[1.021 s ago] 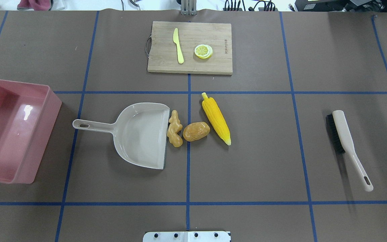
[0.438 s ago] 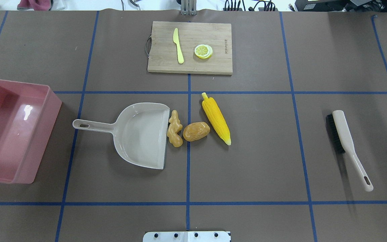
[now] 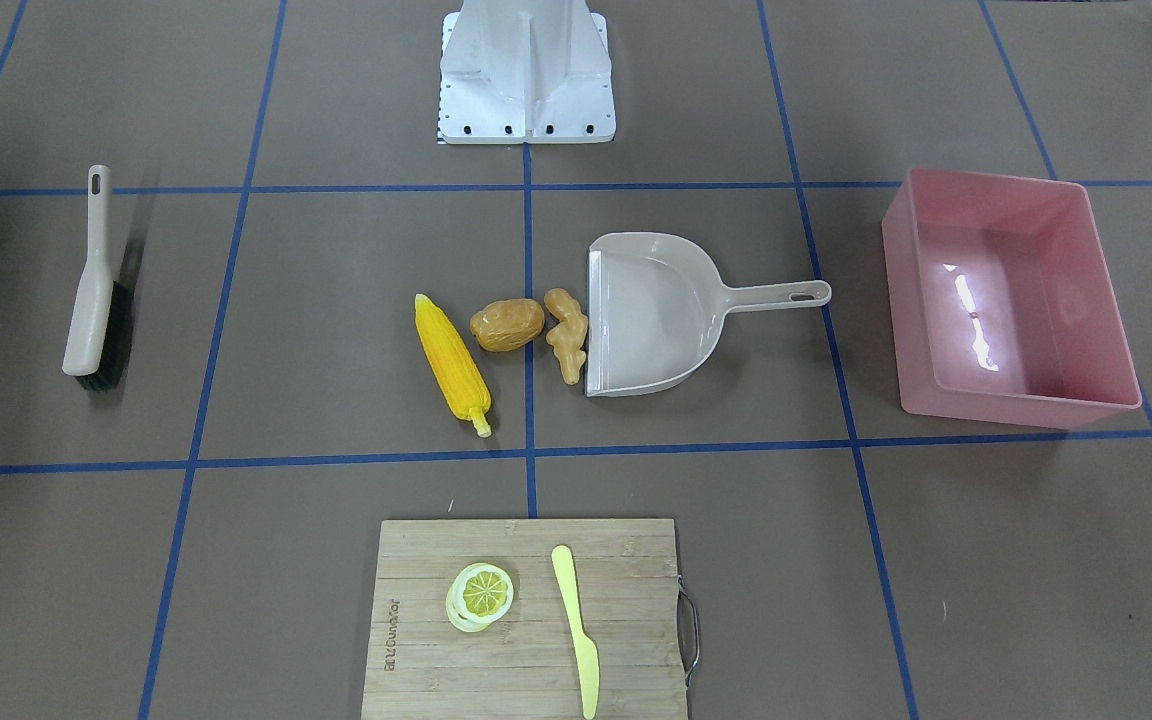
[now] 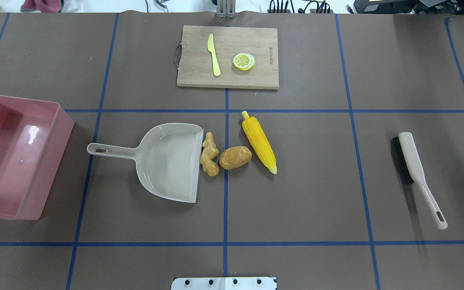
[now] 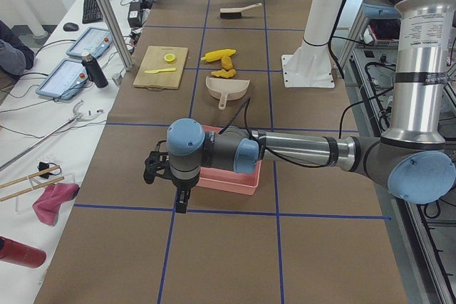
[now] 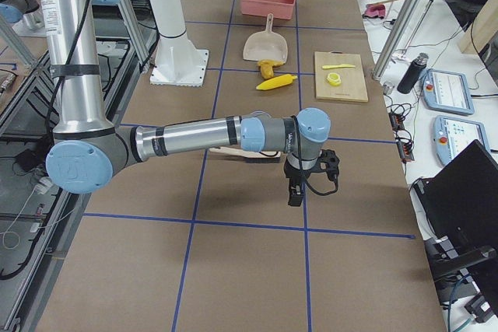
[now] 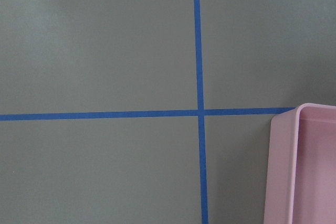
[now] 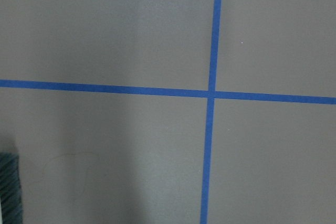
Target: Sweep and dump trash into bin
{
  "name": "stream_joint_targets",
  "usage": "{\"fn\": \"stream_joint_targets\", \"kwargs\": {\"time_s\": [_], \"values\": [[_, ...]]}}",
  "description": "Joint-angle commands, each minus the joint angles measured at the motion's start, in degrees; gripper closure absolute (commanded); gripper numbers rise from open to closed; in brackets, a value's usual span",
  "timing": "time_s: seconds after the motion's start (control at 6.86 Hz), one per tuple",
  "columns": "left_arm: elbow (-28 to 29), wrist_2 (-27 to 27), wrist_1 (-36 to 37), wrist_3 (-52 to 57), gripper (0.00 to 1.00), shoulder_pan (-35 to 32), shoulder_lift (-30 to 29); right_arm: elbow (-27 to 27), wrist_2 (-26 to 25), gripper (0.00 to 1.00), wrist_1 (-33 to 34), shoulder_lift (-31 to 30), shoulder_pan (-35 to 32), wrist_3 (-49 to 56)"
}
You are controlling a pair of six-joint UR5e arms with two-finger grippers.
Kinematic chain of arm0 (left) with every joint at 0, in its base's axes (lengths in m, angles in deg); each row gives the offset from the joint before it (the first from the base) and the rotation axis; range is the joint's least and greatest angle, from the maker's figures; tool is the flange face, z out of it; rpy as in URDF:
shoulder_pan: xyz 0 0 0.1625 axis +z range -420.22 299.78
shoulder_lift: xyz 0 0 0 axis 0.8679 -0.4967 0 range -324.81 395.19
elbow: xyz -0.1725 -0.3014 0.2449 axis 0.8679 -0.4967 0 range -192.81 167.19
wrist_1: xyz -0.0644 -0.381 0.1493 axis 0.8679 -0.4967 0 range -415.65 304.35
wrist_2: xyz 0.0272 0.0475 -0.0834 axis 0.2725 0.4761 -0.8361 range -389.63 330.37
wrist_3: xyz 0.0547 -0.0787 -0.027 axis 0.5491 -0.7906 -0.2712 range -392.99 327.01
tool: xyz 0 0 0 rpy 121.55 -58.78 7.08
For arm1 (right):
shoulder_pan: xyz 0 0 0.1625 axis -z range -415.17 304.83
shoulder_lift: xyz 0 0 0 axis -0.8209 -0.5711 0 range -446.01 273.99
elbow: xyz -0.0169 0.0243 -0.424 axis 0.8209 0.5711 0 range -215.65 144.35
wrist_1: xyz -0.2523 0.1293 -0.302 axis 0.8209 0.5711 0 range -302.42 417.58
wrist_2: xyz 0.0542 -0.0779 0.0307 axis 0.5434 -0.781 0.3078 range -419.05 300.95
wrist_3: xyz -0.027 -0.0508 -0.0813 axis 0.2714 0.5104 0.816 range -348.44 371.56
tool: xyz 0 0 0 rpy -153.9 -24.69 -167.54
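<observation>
- One corn cob [image 4: 259, 141], one potato [image 4: 235, 157], one ginger root [image 4: 209, 154]
- One bin [image 4: 56, 161], one dustpan [image 4: 167, 161], one brush [image 4: 414, 161]
- One cutting board [image 4: 228, 78], one knife [image 4: 213, 54], one lemon slice [image 4: 243, 61]

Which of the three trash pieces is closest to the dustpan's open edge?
The knobbly tan ginger root, lying right along the open edge of the dustpan. The potato sits just beyond it, and the corn cob lies farthest out.

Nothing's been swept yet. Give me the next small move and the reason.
Probably shift the right gripper over the brush handle to grasp it: the corn, potato and ginger lie outside the dustpan, and the brush lies untouched.
</observation>
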Motion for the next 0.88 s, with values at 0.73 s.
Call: {"fn": "stream_joint_targets", "kwargs": {"time_s": [0.73], "values": [[-12.3, -0.9, -7.7, 0.9, 0.01, 9.8, 2.6, -16.5, -2.0, 0.00, -3.0, -3.5, 22.3, -22.9]]}}
